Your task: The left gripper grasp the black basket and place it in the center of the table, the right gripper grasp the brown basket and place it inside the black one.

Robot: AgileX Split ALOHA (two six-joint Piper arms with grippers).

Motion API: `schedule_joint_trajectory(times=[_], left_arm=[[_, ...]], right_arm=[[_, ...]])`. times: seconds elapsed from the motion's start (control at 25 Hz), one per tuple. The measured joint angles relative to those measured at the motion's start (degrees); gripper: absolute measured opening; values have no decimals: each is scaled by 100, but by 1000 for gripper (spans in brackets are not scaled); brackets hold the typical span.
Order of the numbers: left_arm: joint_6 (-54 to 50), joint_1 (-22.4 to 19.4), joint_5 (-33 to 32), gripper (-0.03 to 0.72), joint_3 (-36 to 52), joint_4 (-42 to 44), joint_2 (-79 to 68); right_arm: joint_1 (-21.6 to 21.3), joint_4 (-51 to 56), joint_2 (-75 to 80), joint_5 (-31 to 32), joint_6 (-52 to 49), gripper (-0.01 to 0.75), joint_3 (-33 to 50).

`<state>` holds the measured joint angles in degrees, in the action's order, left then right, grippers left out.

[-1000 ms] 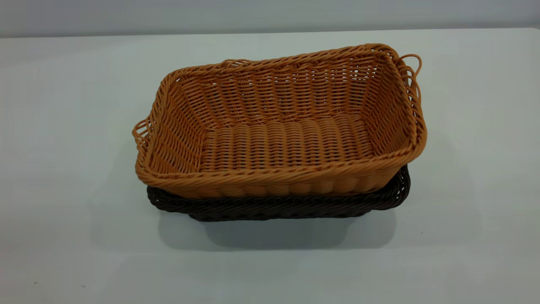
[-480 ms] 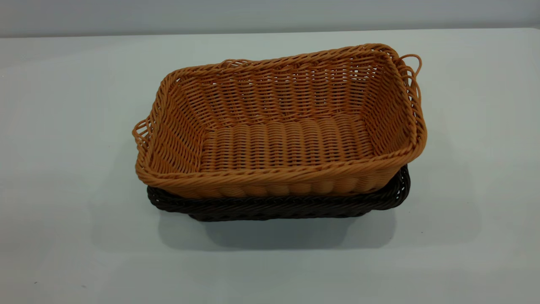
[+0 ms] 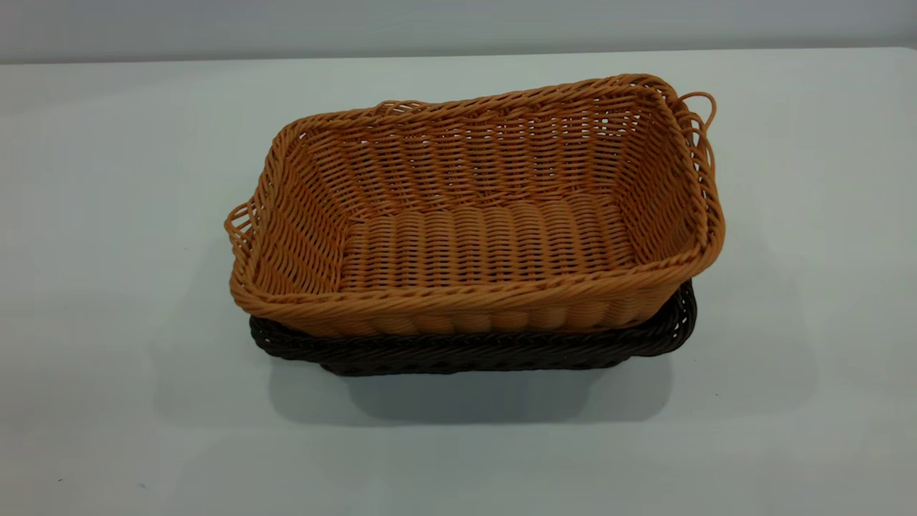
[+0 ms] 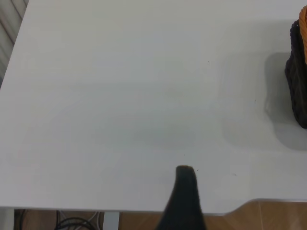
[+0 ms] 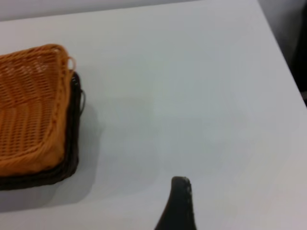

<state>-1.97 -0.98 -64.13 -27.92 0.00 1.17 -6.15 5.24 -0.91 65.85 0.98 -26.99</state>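
Comparing with a second ago, nothing has shifted: left gripper (image 4: 184, 194) hangs well clear, jaw state indeterminable; brown basket (image 3: 476, 215) sits nested, slightly askew, in black basket (image 3: 473, 350) mid-table (image 3: 107, 215); right gripper (image 5: 177, 203) likewise. Task appears complete.

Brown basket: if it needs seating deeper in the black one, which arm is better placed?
Right, probably. The right gripper sees the brown basket and black basket nearer; the left gripper sees only their edge.
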Motion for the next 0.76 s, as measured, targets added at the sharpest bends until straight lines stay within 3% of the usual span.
schedule_joint_trajectory(times=[0.76], left_arm=[[0,0,0,582,0,0,0]], right_arm=[[0,-51,0,-6,-98,566,0]])
